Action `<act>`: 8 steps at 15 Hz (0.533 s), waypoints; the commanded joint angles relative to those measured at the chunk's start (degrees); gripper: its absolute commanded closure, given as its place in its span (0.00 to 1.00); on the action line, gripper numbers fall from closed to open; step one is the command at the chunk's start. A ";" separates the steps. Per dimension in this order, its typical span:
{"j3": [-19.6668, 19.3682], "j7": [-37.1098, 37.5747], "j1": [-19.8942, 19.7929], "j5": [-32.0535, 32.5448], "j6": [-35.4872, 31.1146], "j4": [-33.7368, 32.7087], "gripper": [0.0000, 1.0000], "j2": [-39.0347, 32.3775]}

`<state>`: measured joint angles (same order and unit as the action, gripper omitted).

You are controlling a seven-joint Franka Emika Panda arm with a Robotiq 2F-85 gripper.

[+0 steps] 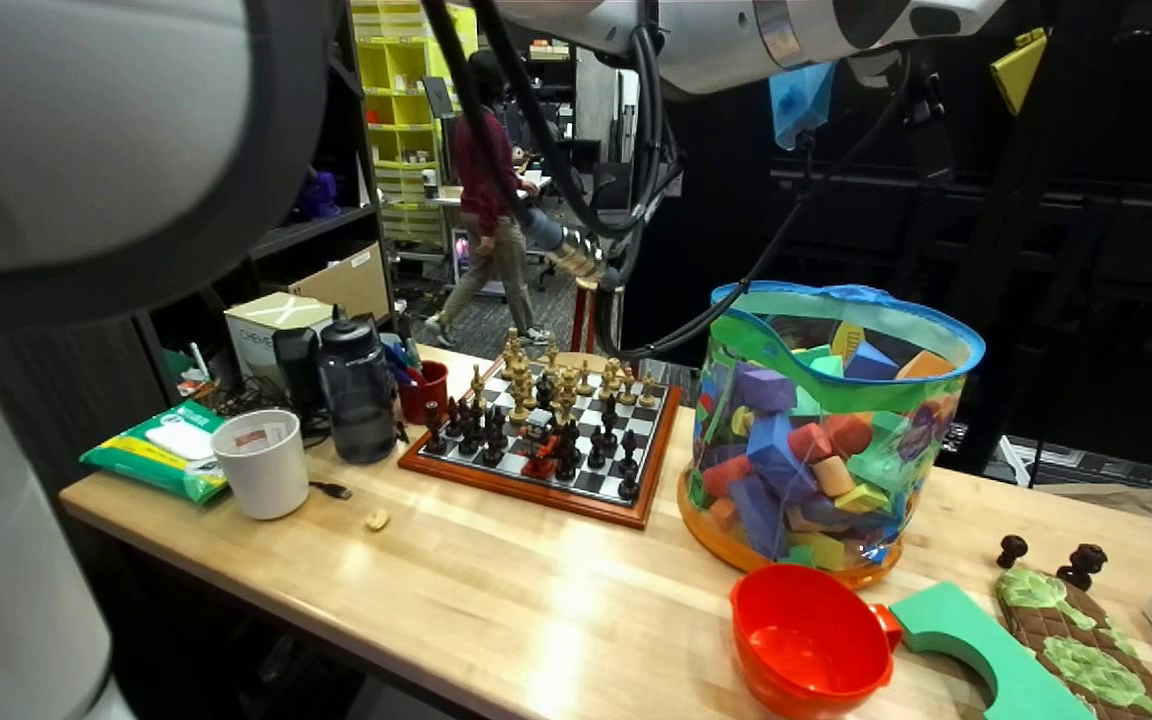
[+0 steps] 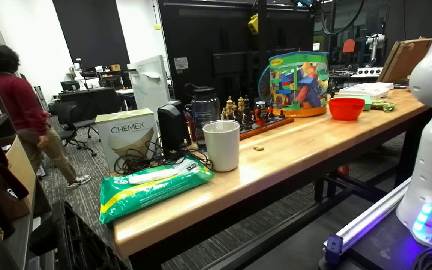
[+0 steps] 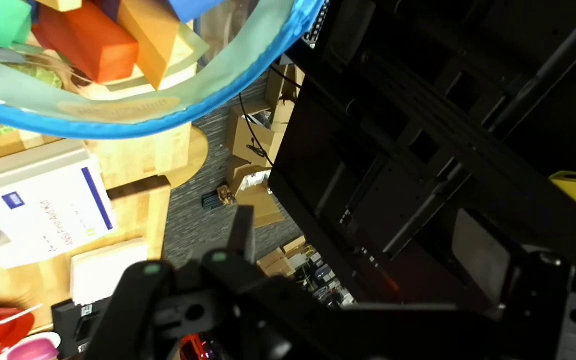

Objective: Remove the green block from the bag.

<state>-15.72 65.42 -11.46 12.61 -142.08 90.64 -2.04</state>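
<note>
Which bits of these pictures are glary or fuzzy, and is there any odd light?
In both exterior views, white glare spots the wooden tabletop; in an exterior view, lights on the robot's base give a violet glow; in the wrist view, the fingers look out of focus, while the bag's blue rim looks clearer.

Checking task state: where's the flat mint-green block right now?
The flat mint-green block lies on the table, outside the clear bag, at the lower right in an exterior view, between the red bowl and the quilted brown-and-green mat.
</note>
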 commanded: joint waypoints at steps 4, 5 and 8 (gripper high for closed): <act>0.60 -12.24 -1.45 -5.82 8.19 -1.37 0.00 1.64; 0.68 -14.79 -1.50 -7.08 9.81 -1.46 0.00 1.93; 0.68 -22.13 -1.58 -10.55 14.89 -1.86 0.00 2.73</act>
<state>-15.71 49.88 -12.43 5.35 -132.20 88.93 -1.24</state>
